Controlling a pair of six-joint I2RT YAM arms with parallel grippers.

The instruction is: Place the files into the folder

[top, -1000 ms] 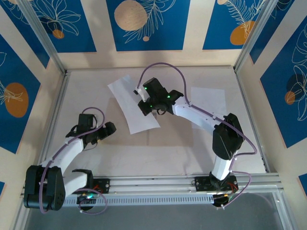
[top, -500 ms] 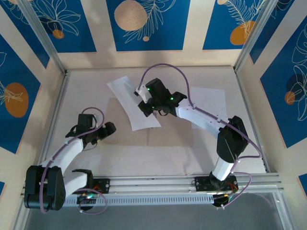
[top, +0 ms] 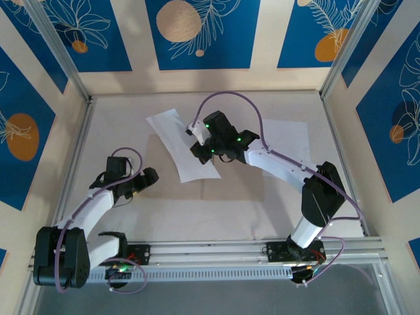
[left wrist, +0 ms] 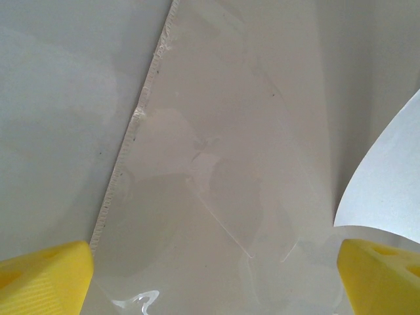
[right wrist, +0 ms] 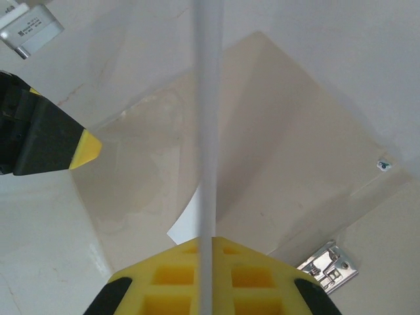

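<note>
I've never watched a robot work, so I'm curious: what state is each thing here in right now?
Right gripper: shut on a white sheet's edge.
Held sheet: pinched, curved, over the folder.
Other sheet: lying flat on the table, untouched.
Folder: lying open and flat, metal clip showing.
Left gripper: open, holding nothing, above the folder.

The sheet (top: 174,147) was white; the folder (right wrist: 295,157) was pale tan. The walls (top: 230,46) carried blue panels with white leaf outlines and orange discs. The fingers (left wrist: 42,275) were yellow.
</note>
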